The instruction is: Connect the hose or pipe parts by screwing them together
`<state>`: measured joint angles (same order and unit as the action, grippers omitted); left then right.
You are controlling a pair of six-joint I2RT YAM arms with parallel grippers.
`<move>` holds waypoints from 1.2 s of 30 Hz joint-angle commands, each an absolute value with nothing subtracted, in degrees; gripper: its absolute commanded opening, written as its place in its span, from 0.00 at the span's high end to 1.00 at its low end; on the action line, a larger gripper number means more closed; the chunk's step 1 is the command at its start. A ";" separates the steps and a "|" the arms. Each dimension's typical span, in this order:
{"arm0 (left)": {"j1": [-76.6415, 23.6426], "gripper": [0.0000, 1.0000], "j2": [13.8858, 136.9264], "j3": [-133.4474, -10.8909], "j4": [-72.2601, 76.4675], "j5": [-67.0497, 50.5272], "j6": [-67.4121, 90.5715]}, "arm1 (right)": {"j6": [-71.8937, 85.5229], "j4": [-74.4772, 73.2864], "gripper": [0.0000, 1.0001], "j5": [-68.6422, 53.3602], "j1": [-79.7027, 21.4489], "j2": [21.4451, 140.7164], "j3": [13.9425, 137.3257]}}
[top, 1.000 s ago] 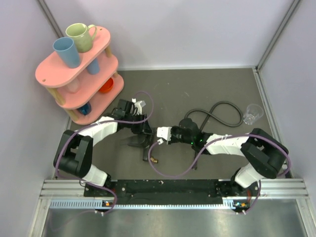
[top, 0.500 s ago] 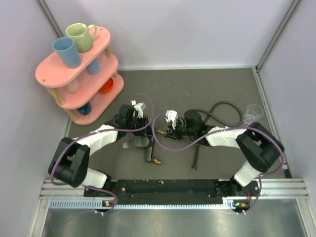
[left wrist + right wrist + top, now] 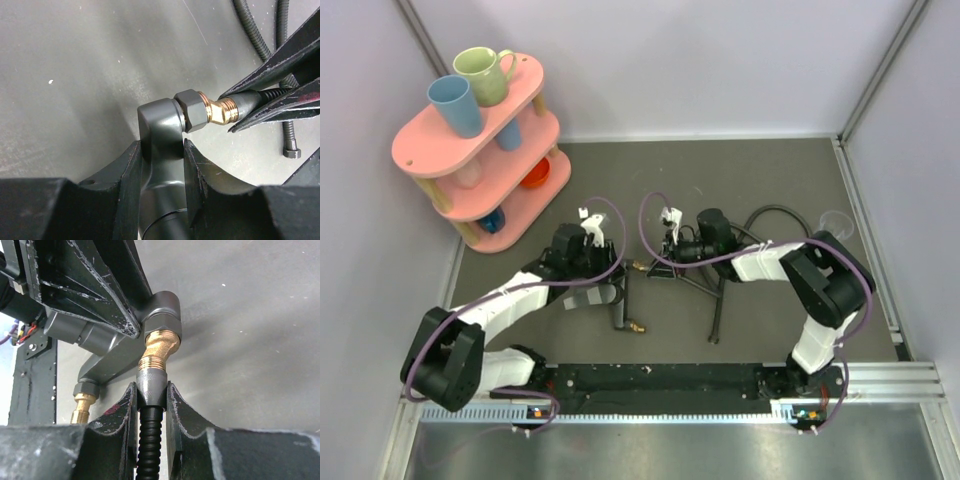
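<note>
Dark grey forked fitting (image 3: 161, 125): clamped by its body between the two fingers of the left gripper (image 3: 162, 155), jaws narrowed onto it, its elbow standing just beyond the fingertips. Brass thread (image 3: 218, 110): projects from the fitting's hex collar, ahead and to the right of the left gripper's fingertips, and meets the metal end sleeve (image 3: 245, 101) of the hose (image 3: 256, 37). That hose, dark grey and ribbed, is gripped just behind the sleeve by the right gripper (image 3: 150, 389), jaws drawn close on it. The sleeve stands out past the right fingertips, in line with the brass thread and touching it; how far it is screwed on cannot be told. Second brass end (image 3: 81, 407) of the fitting: bare, off to the left of the right gripper's fingers in its wrist view. In the top view the two grippers face each other tip to tip near the middle of the table (image 3: 740, 170), with the joint between them. Hose loop (image 3: 775, 212): lies on the table behind the right gripper, beside its arm. Free end (image 3: 714, 336) of the hose: on the table, well apart from both grippers. Clear cup (image 3: 833, 228): just beside the hose loop, well behind the right gripper. Pink shelf (image 3: 415, 150) with cups: well away from the left gripper, beyond its wrist.
</note>
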<state>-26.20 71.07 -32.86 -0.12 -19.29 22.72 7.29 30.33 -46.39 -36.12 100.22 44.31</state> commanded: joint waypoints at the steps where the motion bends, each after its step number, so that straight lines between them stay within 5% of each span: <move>1: -29.88 1.00 69.25 -36.37 7.92 -30.75 20.13 | 9.60 42.63 1.00 -54.40 -37.79 99.59 47.03; 11: -29.71 1.00 74.26 -40.52 5.01 -38.58 21.97 | -26.85 17.17 1.00 -41.24 -42.71 90.27 46.32; 18: -29.79 1.00 76.64 -40.52 7.65 -42.71 24.08 | -38.13 11.35 1.00 -28.94 -48.16 90.26 49.04; 36: -29.71 1.00 80.51 -43.15 3.86 -42.10 26.19 | -50.79 38.12 1.00 -1.50 -58.27 89.56 38.42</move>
